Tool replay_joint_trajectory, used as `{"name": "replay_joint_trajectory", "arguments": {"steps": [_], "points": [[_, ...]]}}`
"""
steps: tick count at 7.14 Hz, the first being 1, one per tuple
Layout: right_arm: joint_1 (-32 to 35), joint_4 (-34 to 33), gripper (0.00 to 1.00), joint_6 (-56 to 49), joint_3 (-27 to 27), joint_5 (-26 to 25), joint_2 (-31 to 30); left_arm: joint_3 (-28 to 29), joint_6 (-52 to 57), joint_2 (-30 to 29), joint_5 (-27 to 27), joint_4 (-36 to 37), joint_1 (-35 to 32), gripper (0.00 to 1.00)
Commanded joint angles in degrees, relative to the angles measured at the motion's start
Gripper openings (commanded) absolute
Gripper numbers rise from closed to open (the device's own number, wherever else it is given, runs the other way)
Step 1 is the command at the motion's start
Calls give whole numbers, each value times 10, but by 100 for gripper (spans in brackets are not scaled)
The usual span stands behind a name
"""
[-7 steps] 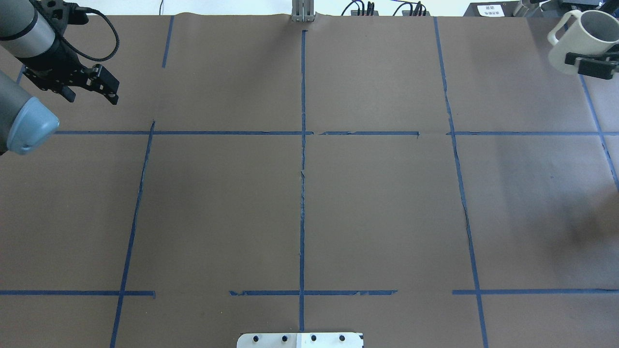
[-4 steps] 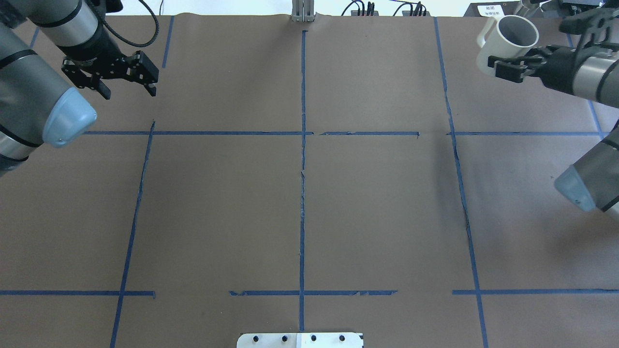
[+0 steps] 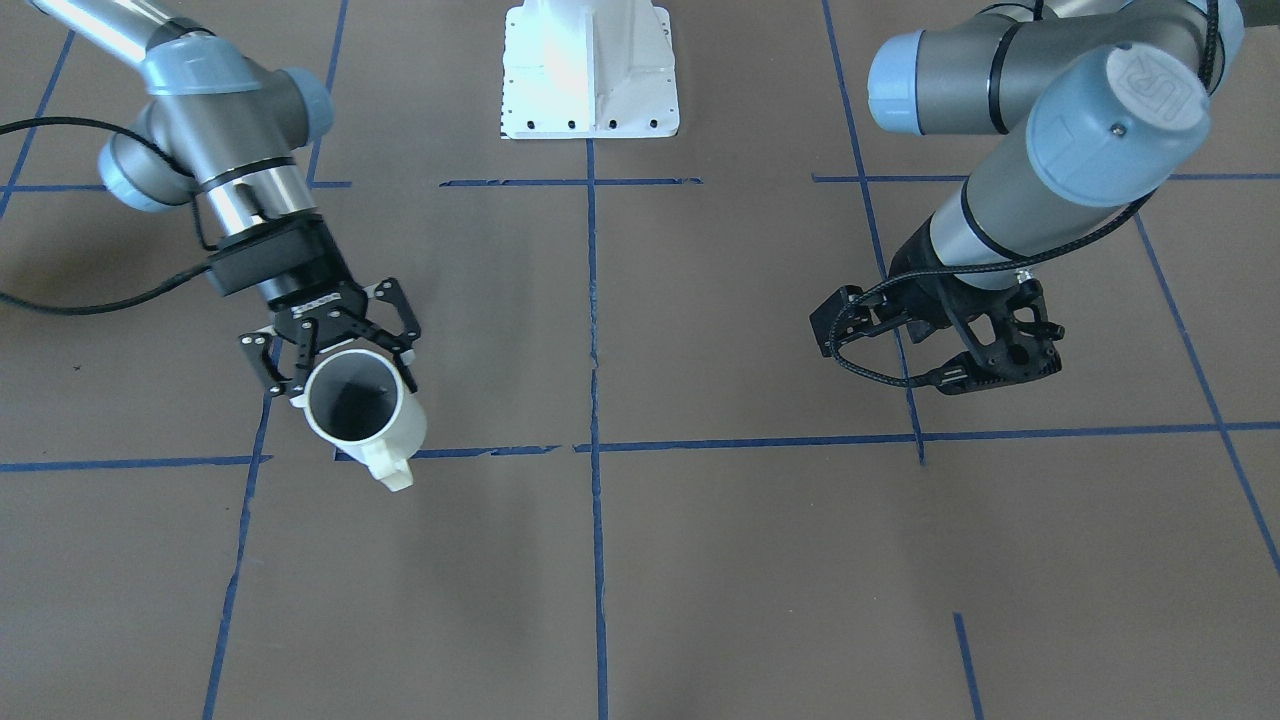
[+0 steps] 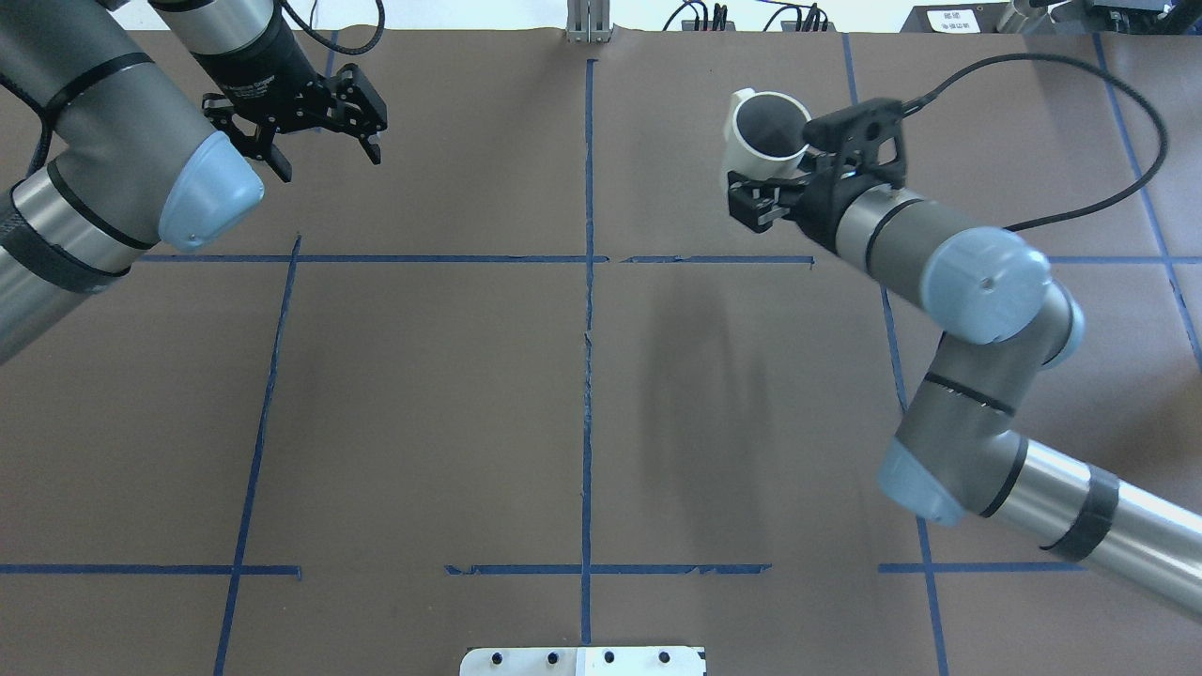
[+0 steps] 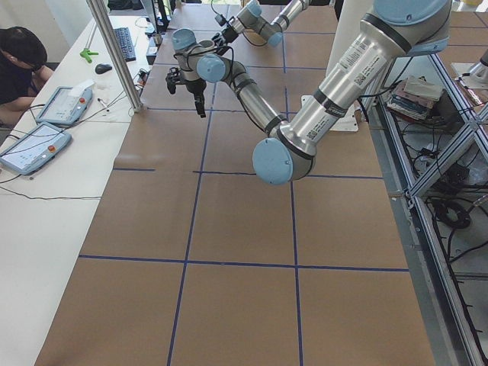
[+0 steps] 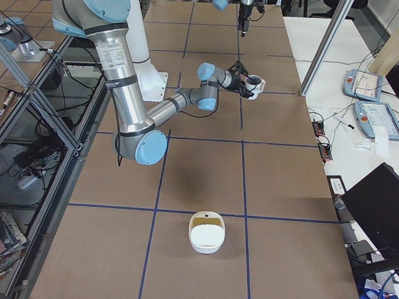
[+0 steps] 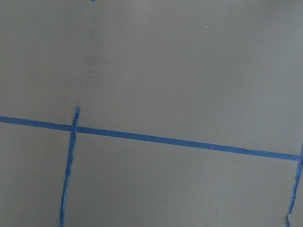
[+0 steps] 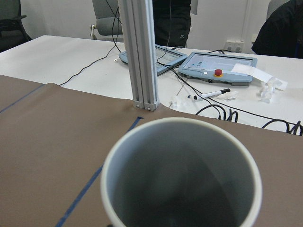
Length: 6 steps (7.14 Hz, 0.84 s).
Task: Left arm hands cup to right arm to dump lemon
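The table (image 4: 423, 394) is covered with matte brown paper, and it is divided into squares by lines of blue tape (image 4: 587, 376). Only in the right side view, a rounded white container (image 6: 206, 232) is seen nearest, standing on the paper. Further on, the right arm is reached low and forward. The right gripper (image 3: 340, 365) is closed on the wall of the cup (image 4: 765, 136), which is held in the air over the far part of the table, right of the centre line. The cup is white, mouth up, with a squarish handle. Its smooth grey inside is shown by the right wrist camera. Farthest, the left gripper (image 4: 329, 158) is pointed down at the paper, with jaws spread wide and nothing between them.
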Motion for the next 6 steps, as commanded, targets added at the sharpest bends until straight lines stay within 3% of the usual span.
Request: {"name": "replay_joint_trajectory", "arguments": {"steps": [1, 4, 6], "points": [[-83, -64, 28, -76, -4, -98, 47, 8, -29, -15, -14, 1, 1, 100], [-122, -122, 32, -105, -82, -176, 152, 26, -89, -64, -15, 1, 27, 100], [-125, -123, 40, -104, -86, -179, 168, 30, -106, -77, -14, -2, 53, 100]]}}
